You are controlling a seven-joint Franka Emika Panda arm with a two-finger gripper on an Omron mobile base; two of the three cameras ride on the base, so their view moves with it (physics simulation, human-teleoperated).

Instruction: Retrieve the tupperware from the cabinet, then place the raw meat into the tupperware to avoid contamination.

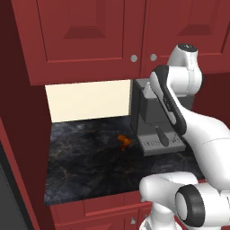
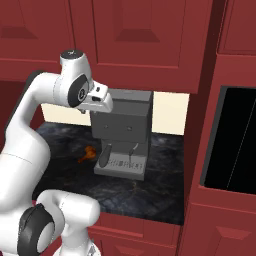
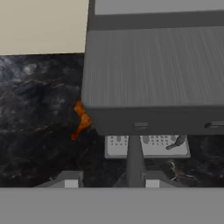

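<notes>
Above coffee machine [image 3: 153, 74] | claw [image 3: 111, 181] partly open, empty | touching nothing

Rendered scene, even diffuse light, no visible lamp. Cabinet [image 1: 90, 40] fronts evenly lit, flat red; panel grooves softly shaded. Recess under cabinet: cream back wall [image 1: 87, 101] brightest patch. Dark marble counter [image 1: 85, 161] below cabinet dim, faint pale veining, no hard glare. Grey machine [image 2: 122, 132] under cabinet casts little shadow; its underside dark in hand view. Raw meat [image 3: 81, 122] beside machine soft-edged, low detail. Hand view coarse, slightly blurred. No edge distortion noted. White arm [image 1: 197, 130] smoothly shaded, mild highlights.
</notes>
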